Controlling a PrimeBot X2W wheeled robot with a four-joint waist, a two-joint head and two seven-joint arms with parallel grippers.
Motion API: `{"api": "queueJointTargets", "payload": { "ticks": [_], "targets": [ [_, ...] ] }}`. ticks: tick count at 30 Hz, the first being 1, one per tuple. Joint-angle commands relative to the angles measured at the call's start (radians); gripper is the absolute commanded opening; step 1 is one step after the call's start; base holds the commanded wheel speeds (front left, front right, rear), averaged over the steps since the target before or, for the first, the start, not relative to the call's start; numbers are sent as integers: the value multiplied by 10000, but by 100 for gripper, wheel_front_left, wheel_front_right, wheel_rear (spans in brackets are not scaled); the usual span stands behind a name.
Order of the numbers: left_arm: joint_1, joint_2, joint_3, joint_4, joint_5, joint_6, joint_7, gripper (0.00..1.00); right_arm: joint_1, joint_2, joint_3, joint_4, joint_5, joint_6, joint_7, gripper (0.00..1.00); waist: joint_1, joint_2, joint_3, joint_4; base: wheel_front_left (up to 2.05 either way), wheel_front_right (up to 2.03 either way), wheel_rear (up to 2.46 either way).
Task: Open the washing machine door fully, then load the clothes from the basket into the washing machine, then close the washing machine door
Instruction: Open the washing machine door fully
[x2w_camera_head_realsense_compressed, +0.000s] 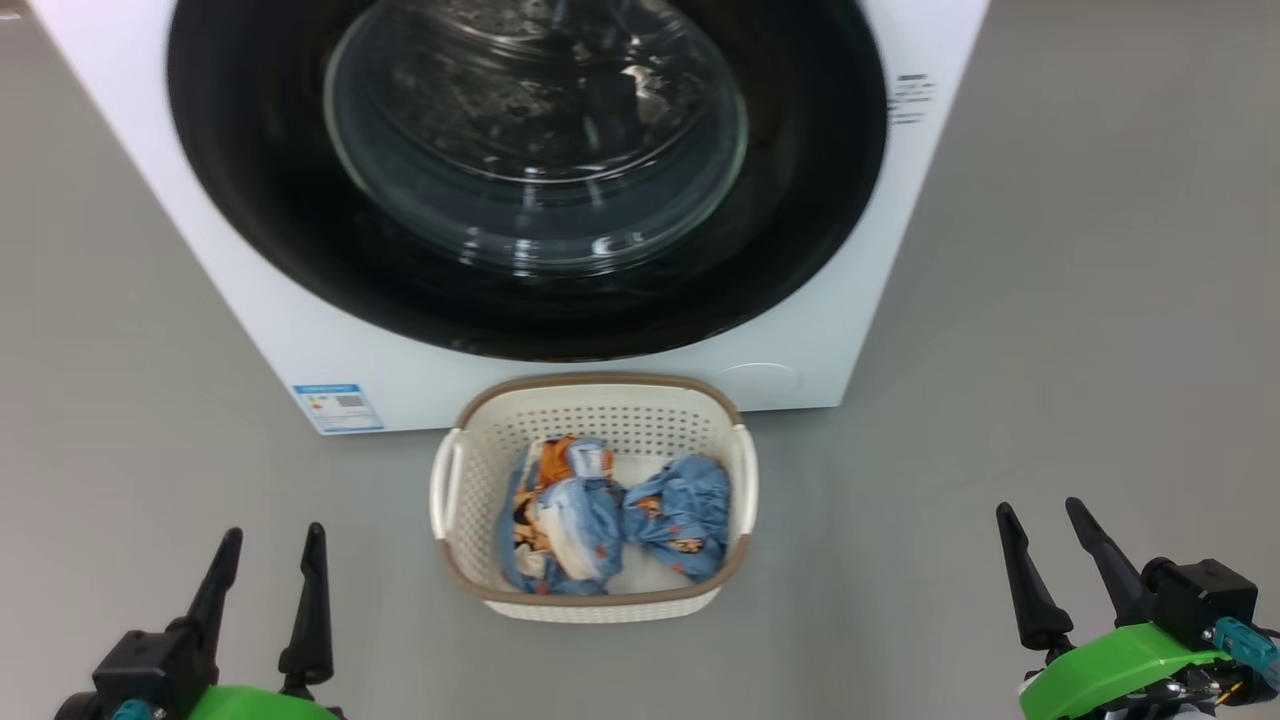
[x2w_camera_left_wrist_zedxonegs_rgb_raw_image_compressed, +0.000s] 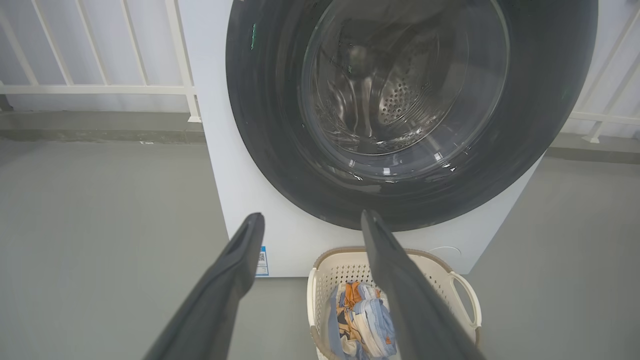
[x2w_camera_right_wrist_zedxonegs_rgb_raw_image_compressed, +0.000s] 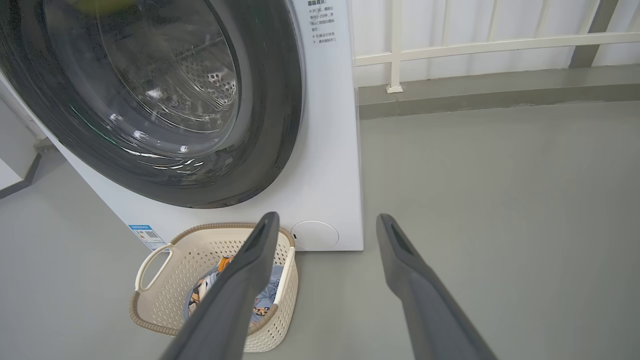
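The washing machine (x2w_camera_head_realsense_compressed: 300, 330) is seen ahead, its black-rimmed door (x2w_camera_head_realsense_compressed: 800, 200) shut. The basket (x2w_camera_head_realsense_compressed: 600, 383) is set just before it, clothes (x2w_camera_head_realsense_compressed: 610, 520) inside. The left gripper (x2w_camera_head_realsense_compressed: 274, 532) and right gripper (x2w_camera_head_realsense_compressed: 1039, 507) are held low, fingers spread wide, empty. Door-opening is judged next: its edge must be reached.

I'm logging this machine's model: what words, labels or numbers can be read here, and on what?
Nothing can be quoted.
The blue label sticker, low on the washing machine front: too small to read.
The black printed lines, upper corner of the machine front: Chinese characters, too small to quote.
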Motion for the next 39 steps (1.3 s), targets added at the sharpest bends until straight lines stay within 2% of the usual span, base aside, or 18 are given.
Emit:
{"api": "queueJointTargets", "payload": {
  "ticks": [1, 14, 28, 29, 30, 32, 33, 39],
  "targets": [
    [-401, 193, 316, -196, 0, -25, -65, 100, -329, -83, 255, -241, -117, 16, -130, 100, 0, -1, -11, 1, 123, 123, -246],
    [-414, 185, 240, -348, -453, -25, -65, 100, -336, -59, 287, -245, -86, 16, -130, 100, 0, -1, -18, -36, 107, 102, -209],
    [-357, 45, 102, -310, -533, -25, -65, 100, -381, 30, 331, -281, -49, 16, -130, 100, 0, -1, -73, -68, 17, 17, -34],
    [-343, 22, 95, -312, -549, -25, -65, 100, -412, 66, 334, -290, -9, 16, -130, 84, 0, -1, -76, -66, 0, 0, 0],
    [-328, -4, 91, -314, -563, -25, -65, 100, -443, 116, 333, -289, 74, 16, -130, 46, 0, -1, -82, -62, 0, 0, 0],
    [-307, -58, 85, -328, -583, -25, -65, 100, -528, 186, 353, -294, 253, 16, -130, 7, 0, -1, -89, -48, 0, 0, 0],
    [-298, -85, 81, -338, -597, -25, -65, 100, -588, 231, 345, -304, 384, 16, -130, 0, 0, -1, -87, -39, 0, 0, 0],
    [-322, -225, 103, -398, -710, -25, -65, 100, -1386, 565, 215, -475, 1594, 16, -130, 0, 0, -1, 17, -20, 0, 0, 0]
  ]
}}
